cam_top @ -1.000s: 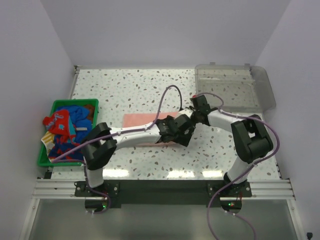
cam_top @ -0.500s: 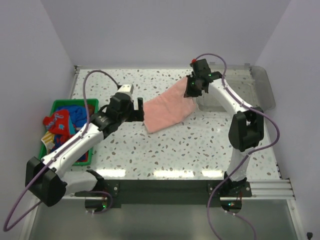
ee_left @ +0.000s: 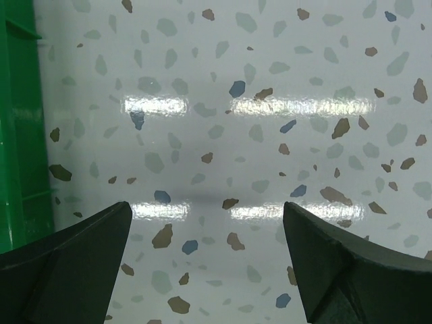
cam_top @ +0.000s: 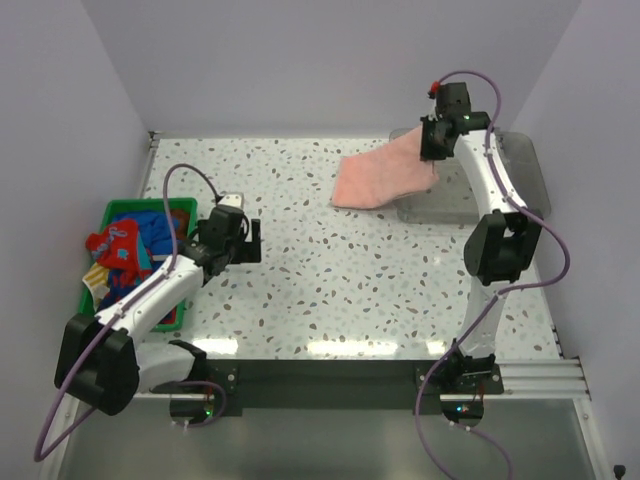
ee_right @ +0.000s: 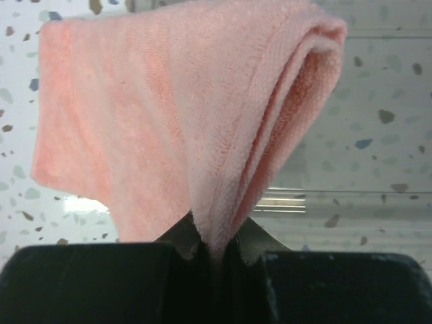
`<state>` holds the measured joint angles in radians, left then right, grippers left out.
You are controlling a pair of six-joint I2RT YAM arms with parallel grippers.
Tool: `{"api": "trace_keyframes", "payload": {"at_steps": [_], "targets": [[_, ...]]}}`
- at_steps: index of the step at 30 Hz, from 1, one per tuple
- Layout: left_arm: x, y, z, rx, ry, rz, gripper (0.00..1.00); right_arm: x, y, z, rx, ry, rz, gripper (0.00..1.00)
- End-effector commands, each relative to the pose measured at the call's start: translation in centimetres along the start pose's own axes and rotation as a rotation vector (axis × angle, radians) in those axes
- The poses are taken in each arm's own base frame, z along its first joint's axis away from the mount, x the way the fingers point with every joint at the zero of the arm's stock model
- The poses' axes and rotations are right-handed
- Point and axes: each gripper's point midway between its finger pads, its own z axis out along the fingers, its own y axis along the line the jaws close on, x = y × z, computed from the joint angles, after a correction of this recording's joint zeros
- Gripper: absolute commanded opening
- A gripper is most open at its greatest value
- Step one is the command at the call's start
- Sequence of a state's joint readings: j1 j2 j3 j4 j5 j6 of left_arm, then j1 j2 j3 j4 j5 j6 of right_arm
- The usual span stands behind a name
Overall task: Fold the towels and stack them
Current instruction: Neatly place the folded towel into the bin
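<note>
Since lifting off the worktop (cam_top: 330,280), my right end effector (ee_right: 214,244) is pinching the pink towel (ee_right: 169,115), seemingly for stacking; left end effector (ee_left: 206,263) gaping empty.

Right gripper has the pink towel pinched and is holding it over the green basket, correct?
Not quite. The right gripper is shut on the salmon pink towel, but holds it at the edge of the clear plastic tray at the far right, not over the green basket. The top external view shows it.
</note>
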<state>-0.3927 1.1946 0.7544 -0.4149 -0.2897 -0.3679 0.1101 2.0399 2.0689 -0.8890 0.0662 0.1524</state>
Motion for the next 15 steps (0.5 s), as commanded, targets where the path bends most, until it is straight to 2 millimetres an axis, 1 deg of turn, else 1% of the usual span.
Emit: {"api": "trace_keyframes", "payload": {"at_steps": [1, 4, 5, 6, 9, 10, 11, 15], "targets": [[-1.8, 0.9, 0.5, -0.049, -0.068, -0.001, 1.00, -2.5, -4.8, -0.4, 0.093, -0.064, -0.045, 0.00], [-1.7, 1.2, 0.8, -0.070, -0.063, 0.001, 1.00, -3.0, -7.0, 0.3, 0.126, -0.072, -0.059, 0.00], [-1.6, 1.3, 0.9, -0.073, -0.058, 0.003, 1.00, -3.0, -7.2, 0.6, 0.133, -0.067, -0.117, 0.00], [-1.5, 1.4, 1.1, -0.078, -0.053, 0.002, 1.00, -3.2, -9.1, 1.0, 0.160, -0.064, -0.112, 0.00], [-1.3, 1.5, 1.3, -0.090, -0.043, 0.008, 1.00, -3.4, -10.6, 1.8, 0.206, -0.059, -0.171, 0.00], [-1.2, 1.5, 1.4, -0.092, -0.041, 0.008, 1.00, -3.1, -11.2, 2.5, 0.218, -0.045, -0.178, 0.00], [-1.2, 1.5, 1.4, -0.093, -0.041, 0.008, 1.00, -3.1, -11.5, 2.8, 0.226, -0.041, -0.189, 0.00], [-1.0, 1.8, 1.6, -0.108, -0.036, 0.010, 1.00, -3.2, -12.8, 3.7, 0.270, -0.044, -0.182, 0.00]]}}
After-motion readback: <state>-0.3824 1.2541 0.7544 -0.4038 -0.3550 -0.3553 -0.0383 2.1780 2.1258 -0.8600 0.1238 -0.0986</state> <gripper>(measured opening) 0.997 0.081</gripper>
